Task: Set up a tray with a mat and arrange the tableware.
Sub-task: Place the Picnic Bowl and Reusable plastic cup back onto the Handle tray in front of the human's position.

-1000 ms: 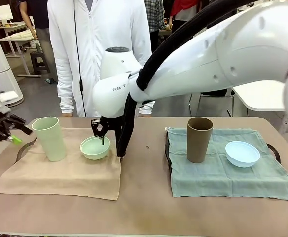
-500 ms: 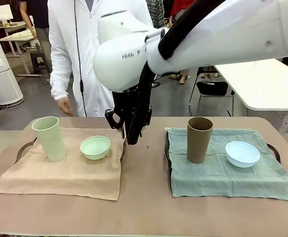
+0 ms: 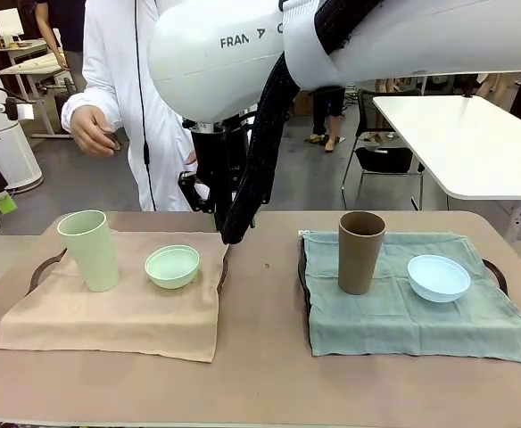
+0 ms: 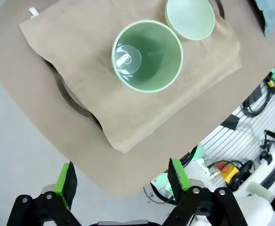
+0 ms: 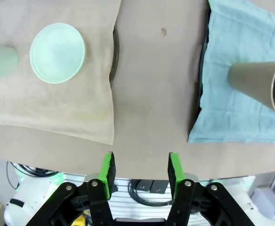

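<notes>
**Both arms lifted clear of the table**

The right gripper (image 5: 139, 170) hangs above the table (image 3: 260, 357), fingers partly apart, gripping nothing. The left gripper (image 4: 123, 179), wide apart, hovers above the pale green cup (image 3: 89, 250), beside the mint bowl (image 3: 172, 266). Arm lettering reads "FRAN", probably partly hidden.

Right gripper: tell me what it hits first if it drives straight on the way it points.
Probably the bare table: the right gripper, jaws apart and empty, points at the strip between the beige mat and the teal mat. Depth is unclear.
</notes>
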Motion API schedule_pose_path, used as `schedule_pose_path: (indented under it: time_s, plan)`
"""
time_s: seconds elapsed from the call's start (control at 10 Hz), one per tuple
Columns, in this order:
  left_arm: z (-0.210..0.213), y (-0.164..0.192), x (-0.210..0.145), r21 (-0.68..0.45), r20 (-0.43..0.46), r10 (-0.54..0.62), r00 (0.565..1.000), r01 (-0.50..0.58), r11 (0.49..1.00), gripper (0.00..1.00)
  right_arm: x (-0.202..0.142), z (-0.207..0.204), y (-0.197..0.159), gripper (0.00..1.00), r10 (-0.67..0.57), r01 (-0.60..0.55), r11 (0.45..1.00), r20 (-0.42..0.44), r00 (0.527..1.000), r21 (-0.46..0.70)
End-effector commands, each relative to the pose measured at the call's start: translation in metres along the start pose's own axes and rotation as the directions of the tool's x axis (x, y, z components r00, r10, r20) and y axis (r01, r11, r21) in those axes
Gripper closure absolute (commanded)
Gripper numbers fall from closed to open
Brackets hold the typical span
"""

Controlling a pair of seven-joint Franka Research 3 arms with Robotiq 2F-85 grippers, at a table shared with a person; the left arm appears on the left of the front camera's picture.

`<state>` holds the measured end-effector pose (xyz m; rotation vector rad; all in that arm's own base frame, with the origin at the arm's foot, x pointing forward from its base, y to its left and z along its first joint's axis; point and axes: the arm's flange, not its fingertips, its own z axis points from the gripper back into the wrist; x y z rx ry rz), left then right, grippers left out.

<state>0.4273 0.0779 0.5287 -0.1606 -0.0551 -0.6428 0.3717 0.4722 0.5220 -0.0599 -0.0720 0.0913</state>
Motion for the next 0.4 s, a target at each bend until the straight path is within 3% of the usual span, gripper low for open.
schedule_pose_path:
  time_s: [0.0, 0.3]
  plan:
    - [-0.0024, 0.0136, -0.0027, -0.023, 0.024, -0.047, 0.999, 0.048, 0.999, 0.0, 0.005, -0.0115, -0.0021, 0.4, -0.013, 0.012, 1.0, -0.025, 1.0, -0.011]
    - [-0.0024, 0.0136, -0.0027, -0.023, 0.024, -0.047, 0.999, 0.048, 0.999, 0.0, 0.005, -0.0115, -0.0021, 0.4, -0.013, 0.012, 1.0, -0.025, 1.0, -0.011]
